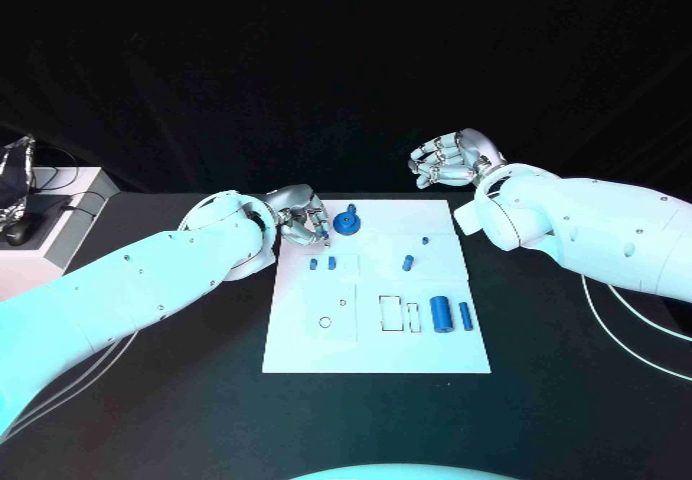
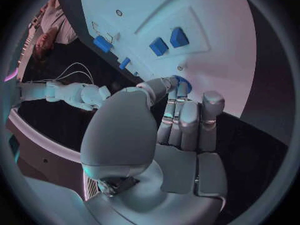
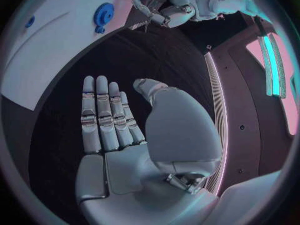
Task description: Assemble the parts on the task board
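The white task board (image 1: 433, 350) lies in the middle of the table. A blue gear (image 1: 348, 222) (image 3: 103, 13) stands near its far edge. My left hand (image 1: 299, 218) (image 2: 181, 120) (image 3: 165, 7) hovers just left of the gear, fingers curled, with a small blue piece (image 2: 181, 81) pinched between thumb and fingertips. My right hand (image 1: 454, 160) (image 3: 109, 115) hangs beyond the board's far right corner, fingers partly curled, holding nothing. Two small blue parts (image 1: 322, 264), another (image 1: 408, 263) and two blue cylinders (image 1: 440, 313) lie on the board.
A white stand with dark equipment (image 1: 43, 225) sits at the table's left edge. White cables (image 1: 635, 340) trail over the table on the right. Black table surface surrounds the board.
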Robot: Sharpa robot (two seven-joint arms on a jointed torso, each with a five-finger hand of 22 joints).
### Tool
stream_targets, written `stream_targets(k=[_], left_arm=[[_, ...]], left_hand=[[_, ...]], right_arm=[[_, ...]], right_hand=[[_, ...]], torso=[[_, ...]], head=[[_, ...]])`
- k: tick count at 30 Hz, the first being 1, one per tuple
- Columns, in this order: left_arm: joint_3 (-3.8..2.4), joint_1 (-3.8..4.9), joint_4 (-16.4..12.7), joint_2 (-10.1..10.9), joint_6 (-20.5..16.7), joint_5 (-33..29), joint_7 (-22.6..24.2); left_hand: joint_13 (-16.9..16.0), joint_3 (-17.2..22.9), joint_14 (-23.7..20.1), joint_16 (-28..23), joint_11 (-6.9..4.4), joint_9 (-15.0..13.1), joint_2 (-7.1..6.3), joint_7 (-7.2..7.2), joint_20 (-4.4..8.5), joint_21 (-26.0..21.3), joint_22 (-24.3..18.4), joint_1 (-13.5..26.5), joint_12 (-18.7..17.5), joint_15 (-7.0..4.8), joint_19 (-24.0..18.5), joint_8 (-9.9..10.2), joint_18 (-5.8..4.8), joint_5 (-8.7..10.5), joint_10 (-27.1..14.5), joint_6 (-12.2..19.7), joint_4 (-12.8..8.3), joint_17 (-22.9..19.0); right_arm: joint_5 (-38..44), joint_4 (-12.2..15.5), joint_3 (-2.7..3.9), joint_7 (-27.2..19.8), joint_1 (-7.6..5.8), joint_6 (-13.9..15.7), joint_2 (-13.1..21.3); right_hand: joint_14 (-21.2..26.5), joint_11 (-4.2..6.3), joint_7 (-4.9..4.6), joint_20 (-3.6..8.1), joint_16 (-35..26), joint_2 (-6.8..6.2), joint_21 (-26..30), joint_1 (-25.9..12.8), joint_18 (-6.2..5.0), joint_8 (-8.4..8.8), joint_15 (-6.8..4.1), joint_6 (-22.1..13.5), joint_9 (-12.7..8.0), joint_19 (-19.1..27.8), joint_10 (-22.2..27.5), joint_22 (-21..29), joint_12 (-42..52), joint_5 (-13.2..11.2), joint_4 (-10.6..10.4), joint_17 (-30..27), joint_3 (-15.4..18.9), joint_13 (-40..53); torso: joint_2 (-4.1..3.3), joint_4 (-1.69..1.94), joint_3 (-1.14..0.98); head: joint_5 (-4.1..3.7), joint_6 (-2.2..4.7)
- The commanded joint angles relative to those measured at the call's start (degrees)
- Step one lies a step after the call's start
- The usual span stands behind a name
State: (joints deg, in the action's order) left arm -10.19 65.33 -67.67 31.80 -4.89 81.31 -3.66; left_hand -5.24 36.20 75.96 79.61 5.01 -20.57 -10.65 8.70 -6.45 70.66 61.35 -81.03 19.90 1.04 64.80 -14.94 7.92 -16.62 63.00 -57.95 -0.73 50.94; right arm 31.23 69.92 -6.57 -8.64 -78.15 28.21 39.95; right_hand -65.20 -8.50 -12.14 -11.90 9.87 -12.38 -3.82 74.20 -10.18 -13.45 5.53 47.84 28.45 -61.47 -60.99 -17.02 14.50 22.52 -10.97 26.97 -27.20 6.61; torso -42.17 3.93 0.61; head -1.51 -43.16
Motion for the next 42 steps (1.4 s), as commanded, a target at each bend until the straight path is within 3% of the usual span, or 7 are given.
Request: stream_targets(k=[1, 12, 42], left_arm=[[0.03, -0.21, 0.2, -0.2, 1.6, 0.8, -0.4], [0.15, -0.98, 1.4, -0.9, 0.6, 2.7, -0.3], [0.45, -1.09, 1.2, -1.4, 2.0, 2.9, 0.0]], left_hand=[[0.0, -0.1, 0.0, 0.1, 0.21, 0.0, 0.09, 0.32, -0.17, 0.0, 0.0, 0.5, -0.4, 0.06, 0.1, 0.1, -0.33, 0.26, 0.4, -0.2, -0.2, 0.0], [0.0, -0.1, 0.0, 0.1, 0.22, 0.0, 0.1, 0.33, -0.19, 0.0, 0.0, 0.5, -0.5, 0.06, 0.1, 0.2, -0.34, 0.28, 0.4, -0.2, -0.2, 0.0], [0.0, -0.2, -0.2, 0.0, 0.21, 0.0, 0.1, 0.31, -0.22, 0.1, 0.1, 0.6, -0.8, 0.07, 0.1, 0.3, -0.35, 0.39, 0.6, -0.3, -0.2, -0.5]], right_arm=[[0.4, 0.1, 0.01, -0.7, 0.01, -0.8, 0.0], [0.4, 0.1, 0.01, -0.9, 0.01, -0.7, -0.1], [0.4, 0.1, 0.01, -0.8, 0.01, -0.9, -0.1]], right_hand=[[0.0, 0.0, -0.27, 0.05, -0.2, -0.13, 0.0, -0.1, -0.29, 0.37, 0.01, 0.2, -0.1, 0.3, -0.3, 0.0, -0.3, 0.3, 0.1, -0.1, -0.1, 0.0], [0.0, 0.0, -0.28, 0.05, -0.2, -0.16, 0.0, -0.1, -0.29, 0.4, 0.02, 0.3, -0.1, 0.3, -0.3, 0.1, -0.3, 0.3, 0.1, -0.1, -0.1, -0.1], [0.0, 0.0, -0.28, 0.05, -0.2, -0.16, 0.0, -0.1, -0.29, 0.4, 0.02, 0.3, -0.1, 0.3, -0.3, 0.1, -0.3, 0.3, 0.1, -0.1, -0.1, -0.1]], torso=[[-0.05, -0.08, -0.03], [-0.12, -0.2, -0.11], [-0.07, -0.15, -0.09]], head=[[0.11, -0.07], [0.16, -0.12], [0.02, -0.54]])
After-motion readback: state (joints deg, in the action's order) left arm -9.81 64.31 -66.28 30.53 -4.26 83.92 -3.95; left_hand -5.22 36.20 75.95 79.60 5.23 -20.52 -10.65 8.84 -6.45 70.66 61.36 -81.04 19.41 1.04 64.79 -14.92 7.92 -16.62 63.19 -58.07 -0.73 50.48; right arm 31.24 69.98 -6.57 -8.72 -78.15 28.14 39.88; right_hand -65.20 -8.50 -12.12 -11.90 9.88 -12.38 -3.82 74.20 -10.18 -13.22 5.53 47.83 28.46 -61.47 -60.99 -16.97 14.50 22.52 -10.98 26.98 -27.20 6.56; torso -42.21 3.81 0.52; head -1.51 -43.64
